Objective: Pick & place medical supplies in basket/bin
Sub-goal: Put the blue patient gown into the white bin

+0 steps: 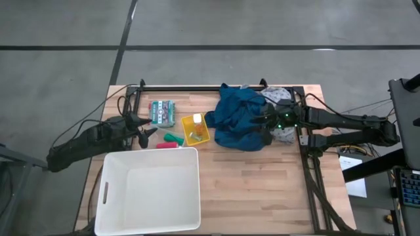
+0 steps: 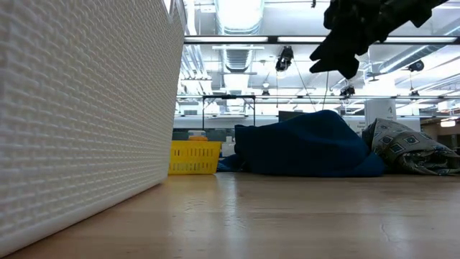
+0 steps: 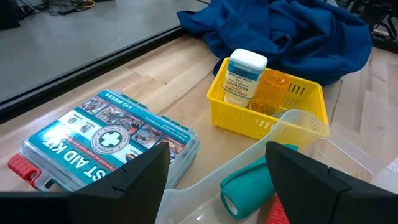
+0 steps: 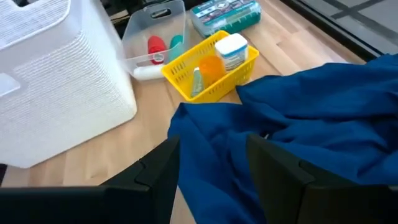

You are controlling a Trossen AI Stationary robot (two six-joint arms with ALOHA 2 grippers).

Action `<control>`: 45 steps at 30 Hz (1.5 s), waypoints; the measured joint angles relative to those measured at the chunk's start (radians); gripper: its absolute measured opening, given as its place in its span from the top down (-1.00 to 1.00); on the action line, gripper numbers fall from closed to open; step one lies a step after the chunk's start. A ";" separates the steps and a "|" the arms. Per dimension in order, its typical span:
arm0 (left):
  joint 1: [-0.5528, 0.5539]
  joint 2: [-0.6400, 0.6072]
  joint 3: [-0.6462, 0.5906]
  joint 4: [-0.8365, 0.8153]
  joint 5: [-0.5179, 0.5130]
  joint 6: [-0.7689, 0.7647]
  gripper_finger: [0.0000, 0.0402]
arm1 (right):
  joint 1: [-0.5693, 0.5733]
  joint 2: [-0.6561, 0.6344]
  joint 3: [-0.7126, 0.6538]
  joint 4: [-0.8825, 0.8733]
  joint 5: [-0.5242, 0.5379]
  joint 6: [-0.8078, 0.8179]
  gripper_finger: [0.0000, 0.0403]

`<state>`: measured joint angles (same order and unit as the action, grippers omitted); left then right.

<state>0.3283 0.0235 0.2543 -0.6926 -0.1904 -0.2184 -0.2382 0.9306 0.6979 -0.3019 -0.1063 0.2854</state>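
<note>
ribbed white tub (image 2: 79, 108) | crumpled blue garment (image 2: 309, 147) | yellow slotted basket (image 2: 194, 158)

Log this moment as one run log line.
right gripper open over blue garment | left gripper open near first aid kit | bin empty

Landmark: small yellow slotted plastic basket (image 1: 195, 129). Large white rectangular plastic tub (image 1: 148, 191) nearer the front edge. Teal first-aid kit box (image 1: 161, 113) left; large blue fabric garment (image 1: 240, 118) right, touching. Grey speckled cloth (image 1: 278, 98) beyond garment.
</note>
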 joint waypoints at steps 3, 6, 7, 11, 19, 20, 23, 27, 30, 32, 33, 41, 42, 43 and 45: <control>0.000 0.000 0.000 0.000 0.000 0.000 -0.35 | 0.000 0.001 0.000 -0.001 0.037 -0.005 0.12; 0.000 0.000 0.000 0.000 0.000 0.000 -0.35 | 0.000 -0.005 0.000 -0.001 0.057 -0.045 0.12; 0.000 0.000 0.000 0.000 0.000 0.000 -0.35 | 0.000 -0.007 0.000 -0.002 0.058 -0.068 0.12; 0.000 0.000 0.000 0.000 0.000 0.000 -0.35 | 0.000 -0.008 0.001 -0.002 0.057 -0.140 0.05; 0.000 0.000 0.000 0.000 0.000 0.000 -0.35 | 0.000 -0.008 0.001 -0.015 0.057 -0.272 -0.36; 0.000 0.000 0.000 0.000 0.000 0.000 -0.35 | 0.000 -0.008 0.001 -0.015 0.055 -0.292 -0.42; 0.000 0.000 0.000 0.000 0.000 0.000 -0.35 | 0.000 -0.008 0.001 -0.016 0.053 -0.348 -0.58; 0.000 0.000 0.000 0.000 0.000 0.000 -0.35 | 0.000 -0.008 0.001 -0.016 0.053 -0.368 -0.77; 0.000 0.000 0.000 0.000 0.000 0.000 -0.35 | 0.000 -0.006 0.001 -0.016 0.053 -0.368 -0.87; 0.000 0.000 0.000 0.000 0.000 0.000 -0.35 | 0.000 -0.006 0.001 -0.016 0.054 -0.366 -0.91; 0.000 0.000 0.000 0.000 0.000 0.000 -0.35 | 0.000 -0.006 0.001 -0.016 0.055 -0.361 -0.93; 0.000 0.000 0.000 0.000 0.000 0.000 -0.35 | -0.001 -0.006 0.001 -0.033 0.131 -0.378 -0.99; 0.000 0.000 0.000 0.000 0.000 0.000 -0.35 | -0.001 -0.006 0.001 -0.033 0.142 -0.382 -0.99; 0.000 0.000 0.000 0.000 0.000 0.000 -0.35 | -0.001 -0.006 0.001 -0.036 0.153 -0.389 -0.99; 0.000 0.000 0.000 0.000 0.000 0.000 -0.35 | -0.001 -0.002 0.001 -0.050 0.176 -0.400 -0.99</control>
<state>0.3283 0.0235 0.2543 -0.6929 -0.1902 -0.2186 -0.2394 0.9289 0.6991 -0.3515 0.0701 -0.1143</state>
